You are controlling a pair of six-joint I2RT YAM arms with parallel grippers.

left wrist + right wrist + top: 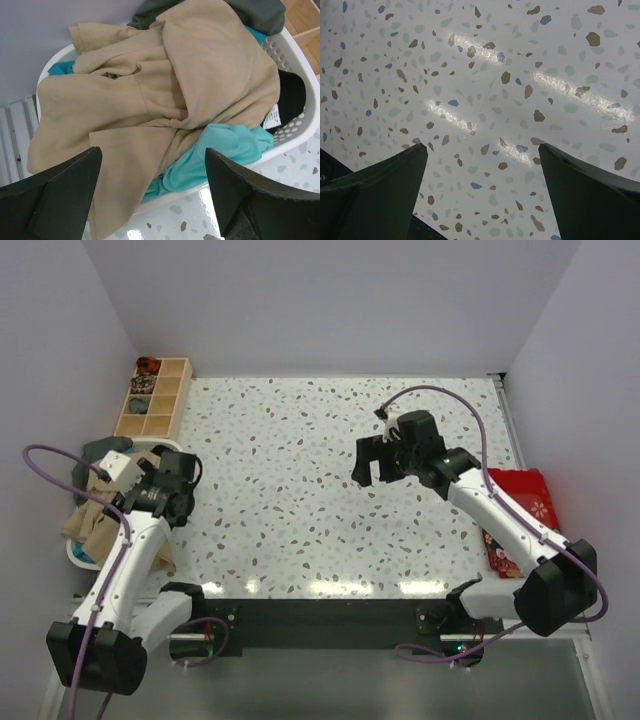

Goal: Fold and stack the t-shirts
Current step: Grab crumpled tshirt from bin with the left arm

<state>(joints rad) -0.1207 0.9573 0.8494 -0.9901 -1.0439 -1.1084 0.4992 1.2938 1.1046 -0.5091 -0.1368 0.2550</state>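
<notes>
And the left claw [152,155] hangs wide and empty just above the beige t-shirt [150,95] heaped in the white basket [295,125]. The right claw [482,150], wide too, hovers over bare bench [485,75], well apart from that basket.

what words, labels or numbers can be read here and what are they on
Nothing reads clearly.
White tag on the black garment in the white basket: print too small to read.
Red packet at far right: white markings, too blurred to read.
</notes>
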